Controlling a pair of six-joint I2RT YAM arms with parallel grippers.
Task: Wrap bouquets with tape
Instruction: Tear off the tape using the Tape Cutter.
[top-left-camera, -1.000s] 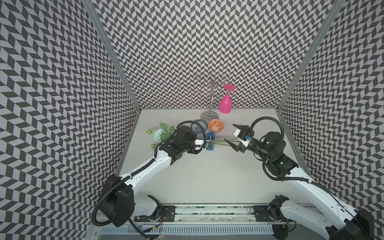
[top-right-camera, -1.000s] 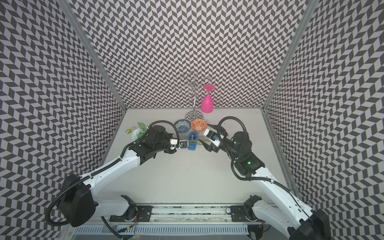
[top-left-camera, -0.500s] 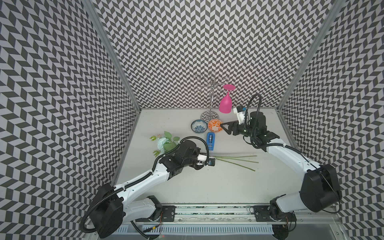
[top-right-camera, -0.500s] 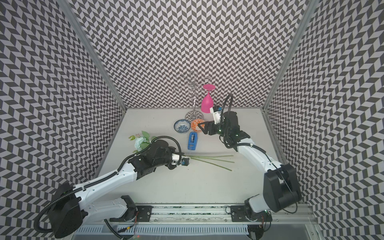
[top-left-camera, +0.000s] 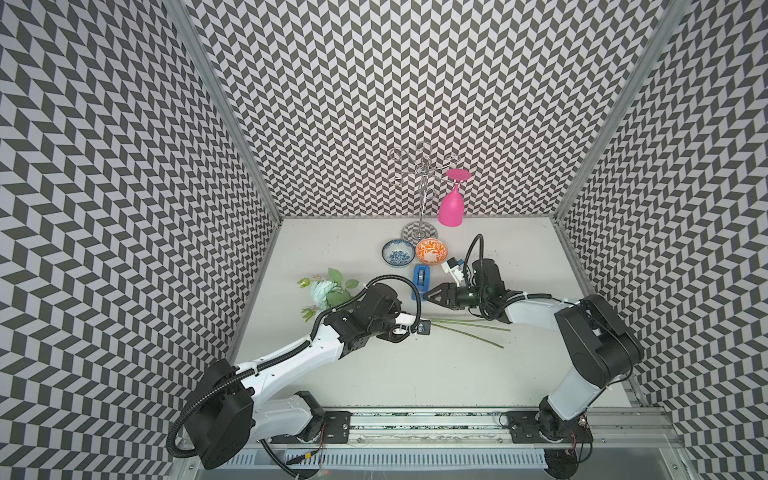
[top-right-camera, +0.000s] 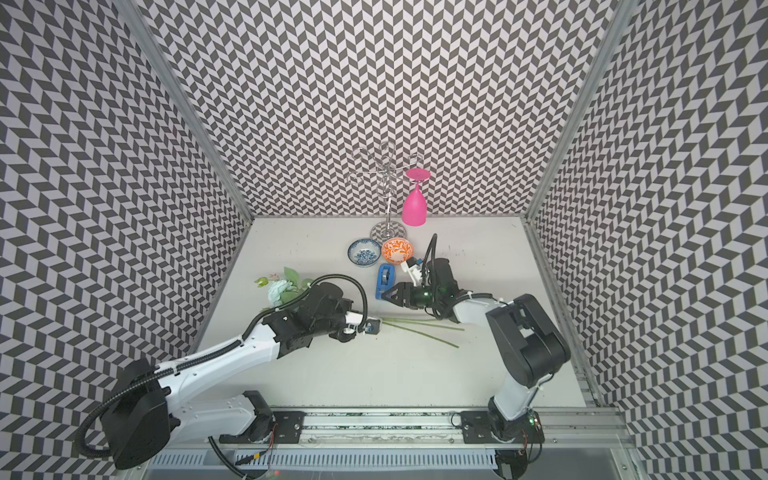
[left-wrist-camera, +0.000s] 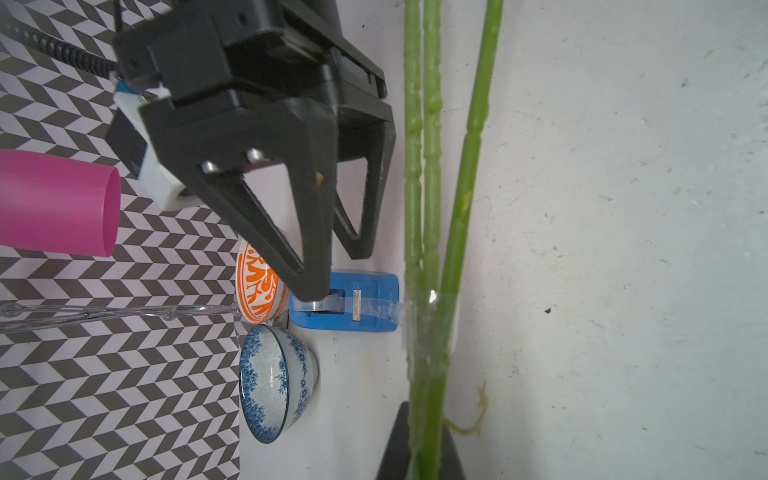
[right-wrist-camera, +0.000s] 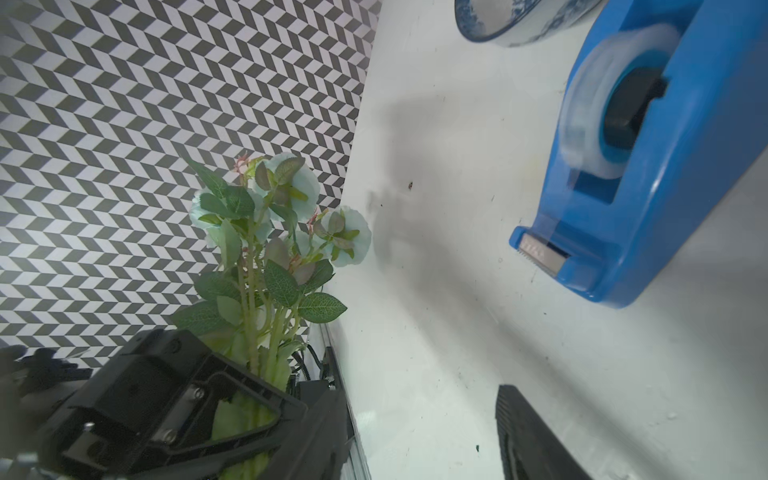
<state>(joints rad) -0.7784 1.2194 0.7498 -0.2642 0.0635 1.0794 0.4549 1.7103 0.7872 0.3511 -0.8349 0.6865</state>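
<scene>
The bouquet lies across the table in both top views, with pale blue blooms (top-left-camera: 325, 289) (top-right-camera: 277, 291) at the left and thin green stems (top-left-camera: 469, 328) fanning right. My left gripper (top-left-camera: 422, 323) is shut on the stems (left-wrist-camera: 432, 208) partway along. The tape (top-left-camera: 421, 279) (top-right-camera: 385, 282) sits in its blue dispenser (left-wrist-camera: 345, 309) just behind. A clear strip runs from its cutter to the stems. My right gripper (top-left-camera: 425, 296) is open at the dispenser's near end, its fingertips clear of the roll. In the right wrist view the dispenser (right-wrist-camera: 648, 166) lies beside the jaws, not between them.
Behind the dispenser stand a blue-patterned bowl (top-left-camera: 398, 252) and an orange-patterned bowl (top-left-camera: 431, 251). A metal rack (top-left-camera: 422, 187) at the back wall holds a pink glass (top-left-camera: 451, 208) upside down. Patterned walls close in the left, right and back sides.
My left gripper has drawn the bouquet toward the front, away from the dispenser. My right gripper has come from beside the orange bowl down to the dispenser's near end.
</scene>
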